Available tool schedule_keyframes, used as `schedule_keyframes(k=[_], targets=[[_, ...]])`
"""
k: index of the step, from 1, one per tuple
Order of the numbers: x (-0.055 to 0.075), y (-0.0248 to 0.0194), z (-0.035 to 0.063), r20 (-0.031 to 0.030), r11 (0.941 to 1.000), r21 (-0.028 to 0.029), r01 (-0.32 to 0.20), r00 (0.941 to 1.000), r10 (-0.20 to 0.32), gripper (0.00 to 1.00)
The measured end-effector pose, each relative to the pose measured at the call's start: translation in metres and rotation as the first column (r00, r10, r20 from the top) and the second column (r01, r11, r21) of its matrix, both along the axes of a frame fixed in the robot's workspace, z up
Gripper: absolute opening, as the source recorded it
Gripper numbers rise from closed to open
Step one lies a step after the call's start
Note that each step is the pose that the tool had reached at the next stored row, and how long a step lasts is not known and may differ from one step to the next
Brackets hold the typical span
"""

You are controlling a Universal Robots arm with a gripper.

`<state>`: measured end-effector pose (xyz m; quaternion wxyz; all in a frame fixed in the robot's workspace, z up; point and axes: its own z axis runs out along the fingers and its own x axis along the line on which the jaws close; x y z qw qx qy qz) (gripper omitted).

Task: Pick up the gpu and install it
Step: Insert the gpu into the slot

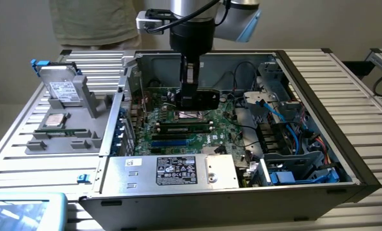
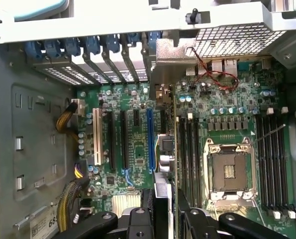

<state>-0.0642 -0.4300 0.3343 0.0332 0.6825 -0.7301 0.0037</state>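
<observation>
Wrist view showed the gripper (image 2: pixel 163 201) clamped on the gpu (image 2: pixel 162 181), held edge-on directly below it, long axis parallel to the blue slot (image 2: pixel 150 139) just beside.

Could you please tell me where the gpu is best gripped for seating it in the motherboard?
By its upper long edge, coming straight down from above and pinching the two flat faces. The gpu hangs on edge over the motherboard, so its lower edge is free for the slots; the gripper holds it that way.
</observation>
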Motion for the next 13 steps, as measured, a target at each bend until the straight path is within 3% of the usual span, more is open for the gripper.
schedule_keyframes(k=[13], targets=[[-0.009,-0.0141,-0.0235,0.0,1.0,0.0,0.0,1.0,0.0,0.29]])
